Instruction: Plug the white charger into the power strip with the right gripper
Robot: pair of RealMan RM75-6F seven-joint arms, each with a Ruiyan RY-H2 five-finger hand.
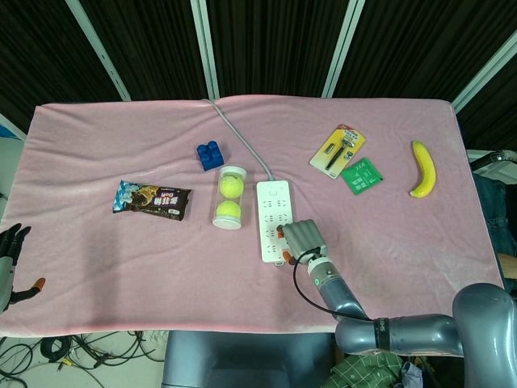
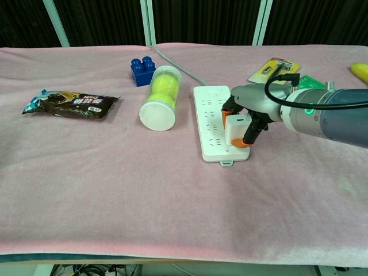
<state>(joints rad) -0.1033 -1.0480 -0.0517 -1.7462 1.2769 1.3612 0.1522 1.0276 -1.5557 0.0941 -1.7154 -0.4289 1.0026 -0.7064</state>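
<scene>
- The right hand point(image 2: 248, 112), grey metal with orange fingertips, grasps the white charger point(image 2: 238, 129), a small smooth block with rounded corners, and holds it against the near end of the power strip point(image 2: 214, 123).
- The power strip is a flat white plastic slab with rows of sockets; its grey cable point(image 1: 238, 136) runs toward the far edge of the table.
- The left hand point(image 1: 11, 260), dark with an orange tip, shows only at the left edge of the head view above the cloth; its fingers are spread and it holds nothing.
- Just left of the strip lies a clear plastic tube of tennis balls point(image 2: 160, 98) on its side, with a blue toy brick point(image 2: 142, 70) behind it and a glossy snack wrapper point(image 2: 71, 104) further left.
- To the right lie a carded tool pack point(image 1: 338, 149), a green packet point(image 1: 361, 176) and a yellow banana point(image 1: 422, 169).
- A soft, fuzzy pink cloth point(image 2: 115, 184) covers the table; dark ribbed panels with pale metal struts stand behind.
</scene>
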